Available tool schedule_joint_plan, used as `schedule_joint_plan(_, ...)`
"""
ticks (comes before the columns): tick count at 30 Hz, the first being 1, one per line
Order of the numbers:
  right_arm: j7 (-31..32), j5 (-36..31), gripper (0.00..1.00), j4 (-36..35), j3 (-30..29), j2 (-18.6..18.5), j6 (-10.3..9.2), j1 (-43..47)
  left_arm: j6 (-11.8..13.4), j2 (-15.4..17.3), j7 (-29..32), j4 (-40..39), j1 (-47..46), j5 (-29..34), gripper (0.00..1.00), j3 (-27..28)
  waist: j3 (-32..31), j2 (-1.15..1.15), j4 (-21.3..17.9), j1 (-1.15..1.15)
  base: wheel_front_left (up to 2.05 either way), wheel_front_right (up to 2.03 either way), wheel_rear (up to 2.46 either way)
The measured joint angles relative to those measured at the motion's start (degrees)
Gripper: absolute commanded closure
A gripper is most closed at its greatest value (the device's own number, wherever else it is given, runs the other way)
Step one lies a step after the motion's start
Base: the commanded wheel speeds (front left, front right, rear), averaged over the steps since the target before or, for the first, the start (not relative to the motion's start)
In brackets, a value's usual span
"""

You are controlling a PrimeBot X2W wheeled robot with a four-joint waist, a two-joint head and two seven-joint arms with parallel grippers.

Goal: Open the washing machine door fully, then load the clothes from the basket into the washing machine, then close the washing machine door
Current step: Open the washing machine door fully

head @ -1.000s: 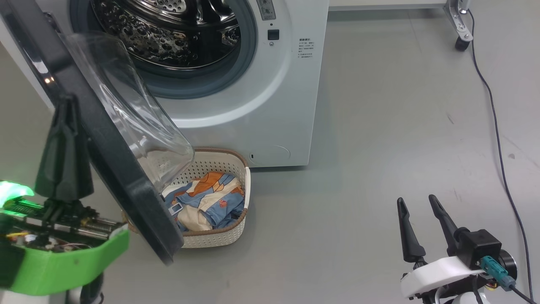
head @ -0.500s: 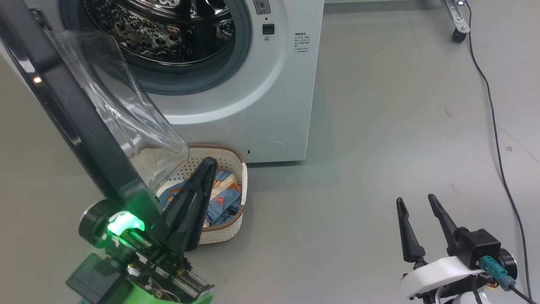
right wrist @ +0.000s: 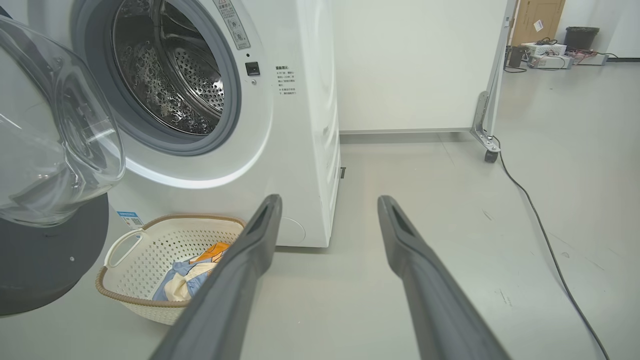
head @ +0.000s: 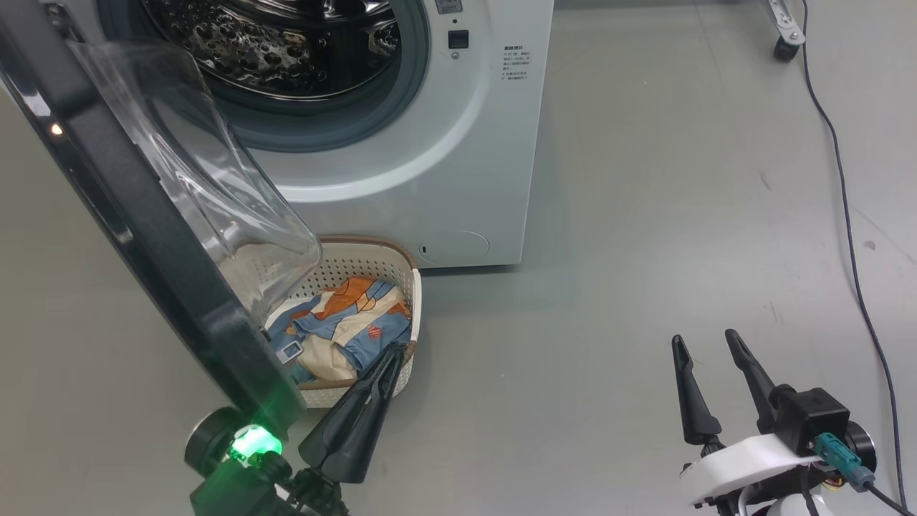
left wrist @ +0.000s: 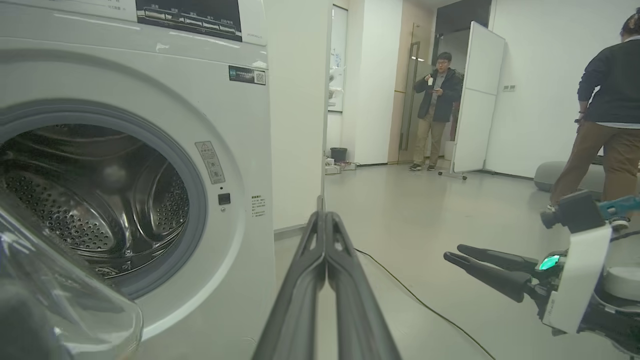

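Holds the left pincer [head: 392,352] shut and empty, tips by the rim of the basket [head: 418,304], clothes [head: 351,326] just beyond. Has the open door [head: 143,236] close on its left (glass overhanging the basket). Shows the right pincer [head: 703,338] spread wide, empty, well apart.
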Motion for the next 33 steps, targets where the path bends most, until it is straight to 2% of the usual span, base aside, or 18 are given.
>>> schedule_joint_plan(16,0.0,-0.52,0.0,0.19,-0.46,0.8,1.48,-1.12,0.0,-2.16,0.0,10.16,2.31,-1.97,1.0,6.17,2.12,0.0,0.16,0.0,0.0,0.0,0.0)
schedule_joint_plan(33,0.0,-0.7,0.0,0.67,-1.92,1.36,1.66,-2.29,0.0,-4.87,0.0,14.23,-2.7,-2.5,1.0,10.45,5.5,0.0,0.1,0.0,0.0,0.0,0.0)
